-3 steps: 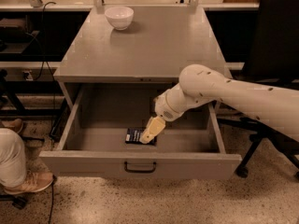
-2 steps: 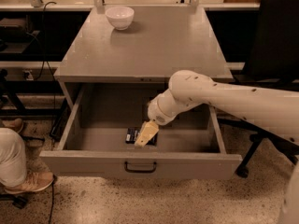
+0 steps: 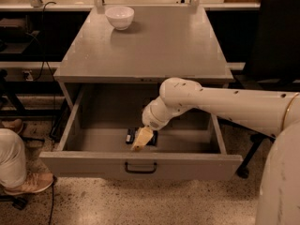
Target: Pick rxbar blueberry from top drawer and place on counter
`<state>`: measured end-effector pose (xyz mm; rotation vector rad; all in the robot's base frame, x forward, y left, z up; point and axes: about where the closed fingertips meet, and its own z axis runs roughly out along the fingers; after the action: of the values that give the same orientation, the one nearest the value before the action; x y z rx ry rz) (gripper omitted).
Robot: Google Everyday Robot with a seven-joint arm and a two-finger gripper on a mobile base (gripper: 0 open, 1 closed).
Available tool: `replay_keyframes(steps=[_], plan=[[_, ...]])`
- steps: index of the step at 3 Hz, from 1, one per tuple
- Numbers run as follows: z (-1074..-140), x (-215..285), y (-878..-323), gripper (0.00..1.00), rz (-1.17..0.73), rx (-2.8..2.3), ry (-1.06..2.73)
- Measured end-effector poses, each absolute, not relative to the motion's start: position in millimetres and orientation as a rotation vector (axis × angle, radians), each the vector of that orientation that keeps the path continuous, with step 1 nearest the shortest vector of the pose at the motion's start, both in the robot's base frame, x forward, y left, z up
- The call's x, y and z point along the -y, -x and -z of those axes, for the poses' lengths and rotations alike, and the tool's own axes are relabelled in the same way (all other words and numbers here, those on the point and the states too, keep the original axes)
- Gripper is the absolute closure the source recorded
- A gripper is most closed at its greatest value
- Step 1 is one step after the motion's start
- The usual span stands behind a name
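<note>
Currently gripper (image 3: 142,139) low inside top drawer (image 3: 84,165), directly over rxbar blueberry (image 3: 130,136). Bar lies flat on drawer floor, near front panel, mid-width. Grip state: not holding the bar yet; whether fingers open or closed, cannot tell. Bar likely light, thin, slick-wrapped, slightly bendy; best pinched across short width, mid-length.

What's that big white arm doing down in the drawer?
A robot arm is reaching into the open top drawer, with its hand right over a small dark blue wrapped bar on the drawer floor. The bar is not yet on the grey counter above, where a white bowl sits near the back.
</note>
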<state>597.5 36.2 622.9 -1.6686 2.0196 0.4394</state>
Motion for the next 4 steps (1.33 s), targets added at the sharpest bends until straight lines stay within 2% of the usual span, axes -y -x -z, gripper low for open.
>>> replay_keyframes(steps=[1,2,3,4], plan=[[-607.9,-35.4,-596.9,0.00,-0.457,-2.039,1.672],[-595.6,-28.6,-595.1,0.23,-0.465,-2.059,1.665],[-593.2,-25.7,-593.9,0.53,-0.467,-2.065,1.660],[-601.1,-25.7,-593.9,0.76,-0.467,-2.065,1.660]])
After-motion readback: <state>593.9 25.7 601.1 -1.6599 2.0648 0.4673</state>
